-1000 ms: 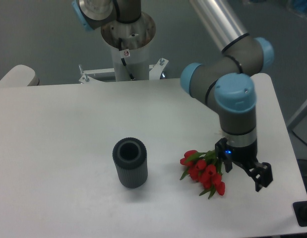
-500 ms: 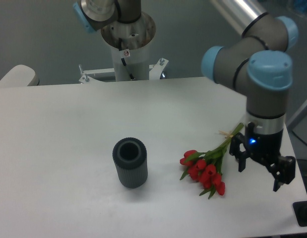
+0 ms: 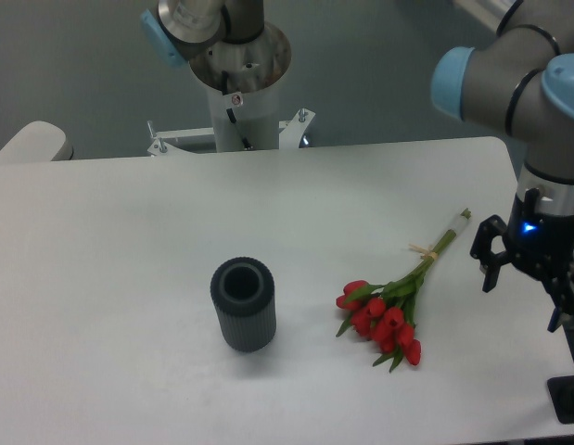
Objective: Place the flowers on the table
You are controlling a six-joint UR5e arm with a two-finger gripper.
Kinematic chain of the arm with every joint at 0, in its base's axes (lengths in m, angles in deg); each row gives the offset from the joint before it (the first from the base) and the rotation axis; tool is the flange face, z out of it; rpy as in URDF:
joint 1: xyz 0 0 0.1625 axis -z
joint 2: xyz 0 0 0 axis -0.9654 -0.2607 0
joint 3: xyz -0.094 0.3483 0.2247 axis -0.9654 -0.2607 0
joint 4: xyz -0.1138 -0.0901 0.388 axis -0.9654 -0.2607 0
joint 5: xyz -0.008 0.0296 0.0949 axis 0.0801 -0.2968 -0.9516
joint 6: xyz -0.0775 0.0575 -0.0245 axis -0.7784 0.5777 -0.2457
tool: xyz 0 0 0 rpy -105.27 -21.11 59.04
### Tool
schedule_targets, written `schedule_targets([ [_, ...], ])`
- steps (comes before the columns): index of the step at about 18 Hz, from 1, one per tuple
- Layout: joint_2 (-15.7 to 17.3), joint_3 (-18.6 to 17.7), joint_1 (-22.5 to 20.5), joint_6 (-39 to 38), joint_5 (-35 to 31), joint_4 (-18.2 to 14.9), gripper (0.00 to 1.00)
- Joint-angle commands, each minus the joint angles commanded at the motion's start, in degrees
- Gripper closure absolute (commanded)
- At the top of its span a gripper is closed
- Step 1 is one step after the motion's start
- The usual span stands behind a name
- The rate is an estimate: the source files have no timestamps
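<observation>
Grey floor lies behind a white surface [image 3: 129,241] with rounded corners; the arm's pedestal stands at its far edge, so the arm reaches over the top from behind. On the surface lie the flowers [image 3: 390,313], red heads toward the front and the tied stems running up and to the right; they rest flat on their side, touching the top along their length, which is how a bunch settles once nothing holds it. To their left, apart from them, a dark ribbed vase [image 3: 242,303] stands upright with its mouth open and nothing in it; the flowers do not lean on it. The claw [image 3: 528,287] hangs at the right edge, near the stem ends but clear of them, fingers spread and grasping nothing; a blue light shows on its wrist. Its place beside the stems, rather than over the heads, suggests the stems are the part meant for gripping, being firmer than the blooms. By my reading the task is still to be done: the flowers lie on the surface, free of the claw; picking them up and putting them in the vase would remain.
</observation>
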Motion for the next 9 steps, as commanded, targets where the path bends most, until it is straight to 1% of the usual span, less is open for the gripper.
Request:
schedule_targets([
  [9,0.2,-0.6,0.1,0.0,-0.1,0.2,0.01],
])
